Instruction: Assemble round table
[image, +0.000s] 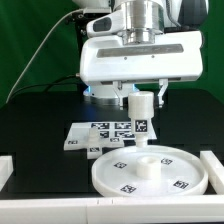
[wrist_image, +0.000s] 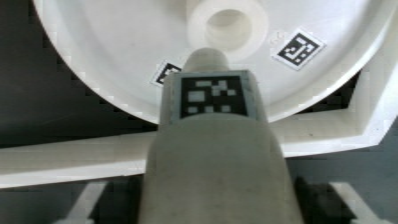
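Note:
The round disc (image: 150, 175) lies rim up at the table's front, with a raised hub (image: 143, 162) at its centre. My gripper (image: 141, 100) is shut on the short cylindrical leg (image: 141, 122) and holds it upright, its lower end just above the hub. In the wrist view the leg (wrist_image: 214, 130) shows a tag and points at the hub hole (wrist_image: 226, 20) of the disc (wrist_image: 107, 60); a finger (wrist_image: 338, 197) presses on each side of it. Flat white tagged pieces (image: 90, 148) lie behind the disc; one of them is the cross-shaped base.
The marker board (image: 108, 128) lies behind the disc, under the gripper. White rails stand at the exterior view's left (image: 8, 172) and right (image: 212, 170), and another runs along the front edge. A green backdrop lies behind the black table.

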